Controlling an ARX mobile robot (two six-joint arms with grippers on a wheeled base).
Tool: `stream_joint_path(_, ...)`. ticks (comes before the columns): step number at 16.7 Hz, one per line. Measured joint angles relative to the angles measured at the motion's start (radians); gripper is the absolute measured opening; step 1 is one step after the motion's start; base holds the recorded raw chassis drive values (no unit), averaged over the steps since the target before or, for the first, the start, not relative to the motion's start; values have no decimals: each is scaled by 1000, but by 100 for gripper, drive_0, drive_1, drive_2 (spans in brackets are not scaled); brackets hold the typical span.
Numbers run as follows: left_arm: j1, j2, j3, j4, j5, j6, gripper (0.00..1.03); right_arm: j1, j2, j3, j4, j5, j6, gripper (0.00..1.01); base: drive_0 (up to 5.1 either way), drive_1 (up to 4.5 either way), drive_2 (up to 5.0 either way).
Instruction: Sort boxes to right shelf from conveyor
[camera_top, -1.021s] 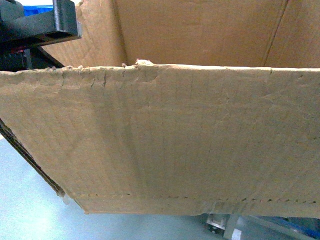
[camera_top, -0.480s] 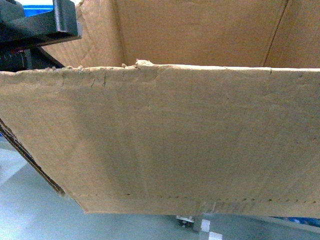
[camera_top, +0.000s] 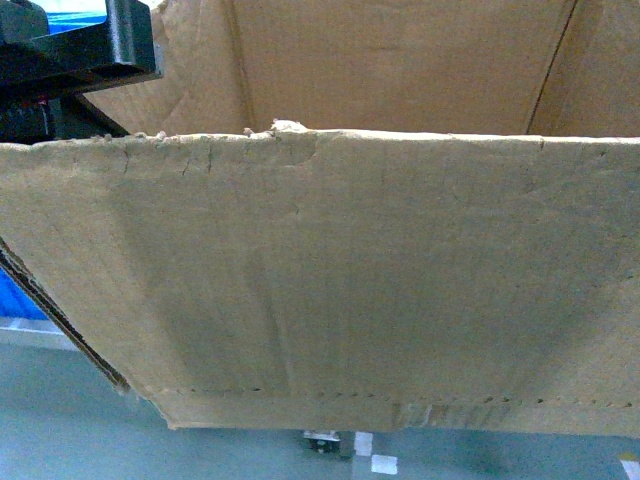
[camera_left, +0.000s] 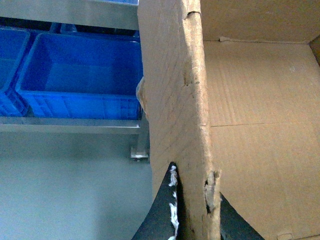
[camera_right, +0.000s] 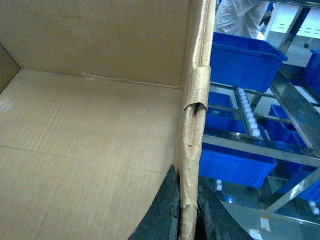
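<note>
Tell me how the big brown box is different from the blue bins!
The carton is brown cardboard with ragged, torn edges; the blue bins are smooth plastic with neat rims. The carton is pinched by the left end effector and the right end effector, one on each side wall; the bins sit on steel shelves. Both are open on top, and the carton is empty.

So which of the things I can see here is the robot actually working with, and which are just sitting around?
Part of the job:
- cardboard box, empty inside, carried by both arms
- left gripper, shut on its left wall
- right gripper, shut on its right wall
- steel shelf with white rollers

Just nearby:
- blue bins
- person in white
</note>
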Motion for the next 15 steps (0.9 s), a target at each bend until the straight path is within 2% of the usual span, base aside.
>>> stream_joint_path(7, 0, 0, 0, 1, 1, 0, 4, 0, 0, 0, 0, 2, 0, 3, -158, -158, -158)
stream_joint_path(15, 2, 0, 0, 0, 0, 0, 4, 0, 0, 0, 2, 1, 0, 3, 0, 0, 0)
